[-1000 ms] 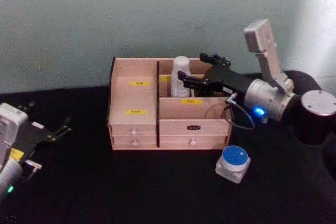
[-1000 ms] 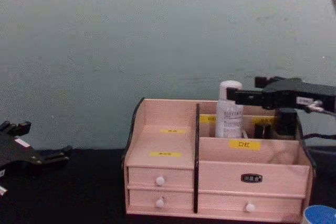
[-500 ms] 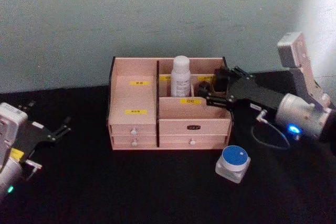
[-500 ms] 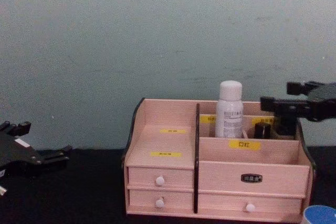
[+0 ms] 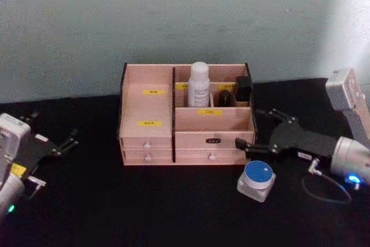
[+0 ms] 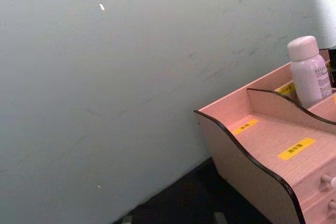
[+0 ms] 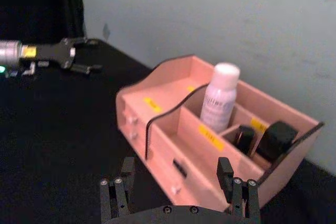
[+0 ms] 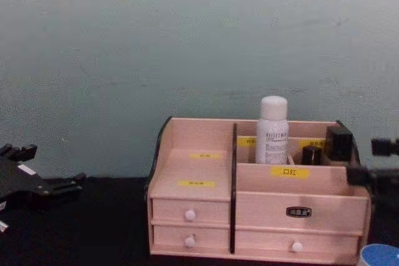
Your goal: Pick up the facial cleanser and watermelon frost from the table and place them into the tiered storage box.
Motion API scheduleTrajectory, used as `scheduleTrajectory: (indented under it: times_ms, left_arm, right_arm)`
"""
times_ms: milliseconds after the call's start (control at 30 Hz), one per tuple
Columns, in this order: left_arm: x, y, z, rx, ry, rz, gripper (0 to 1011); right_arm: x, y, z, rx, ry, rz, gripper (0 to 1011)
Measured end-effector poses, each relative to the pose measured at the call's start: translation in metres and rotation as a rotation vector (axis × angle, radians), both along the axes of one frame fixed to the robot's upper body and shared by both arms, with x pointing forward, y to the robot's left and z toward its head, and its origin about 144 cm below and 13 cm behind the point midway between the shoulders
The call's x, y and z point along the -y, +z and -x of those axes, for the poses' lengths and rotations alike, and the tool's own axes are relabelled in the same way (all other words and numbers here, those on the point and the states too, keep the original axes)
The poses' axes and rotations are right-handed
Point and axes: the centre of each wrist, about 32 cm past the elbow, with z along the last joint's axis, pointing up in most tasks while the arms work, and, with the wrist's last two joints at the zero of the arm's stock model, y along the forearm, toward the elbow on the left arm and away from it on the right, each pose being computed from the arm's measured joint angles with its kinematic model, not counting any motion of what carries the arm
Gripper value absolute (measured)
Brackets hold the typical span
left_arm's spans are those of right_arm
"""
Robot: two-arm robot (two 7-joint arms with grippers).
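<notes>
The tiered storage box [image 5: 149, 107] [image 8: 198, 136] [image 6: 254, 148] [image 7: 157, 94] stands at the middle of the black table. A white capped bottle [image 5: 199, 85] [image 8: 272, 133] [image 6: 310, 71] [image 7: 219, 98], apparently the facial cleanser, stands upright in its back middle compartment, touched by nothing. A white jar with a blue lid [image 5: 257, 179] [image 8: 380, 256], apparently the watermelon frost, sits on the table off the box's front right corner. My right gripper [image 5: 254, 131] [image 7: 176, 183] [image 8: 374, 161] hovers open and empty beside that corner, just above the jar. My left gripper [image 5: 53, 129] [image 8: 47, 169] [image 7: 88, 54] rests open at the far left.
A small dark bottle [image 5: 224, 97] [image 7: 242, 139] and a black block [image 5: 243, 89] [image 7: 273, 140] [image 8: 338, 142] fill the box's back right compartment. A pale wall [image 5: 173, 15] rises close behind the box. Bare black table [image 5: 144, 206] stretches in front and to the left.
My right gripper, open beside the white bottle a second ago, has drawn back out of the box and dropped to its front right corner. The bottle stayed upright. The left arm held still.
</notes>
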Motion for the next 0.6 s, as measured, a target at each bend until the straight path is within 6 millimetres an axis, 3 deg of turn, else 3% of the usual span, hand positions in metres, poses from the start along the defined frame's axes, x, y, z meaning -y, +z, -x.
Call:
scheduleTrajectory:
  times_ms: [267, 600]
  left_arm:
    - [0.000, 0.000, 0.000, 0.000, 0.000, 0.000, 1001]
    - [0.000, 0.000, 0.000, 0.000, 0.000, 0.000, 1001]
  right_arm:
    - [0.009, -0.002, 0.018, -0.051, 0.018, 0.056, 1000]
    - [0.017, -0.007, 0.027, -0.112, -0.013, 0.107, 1000]
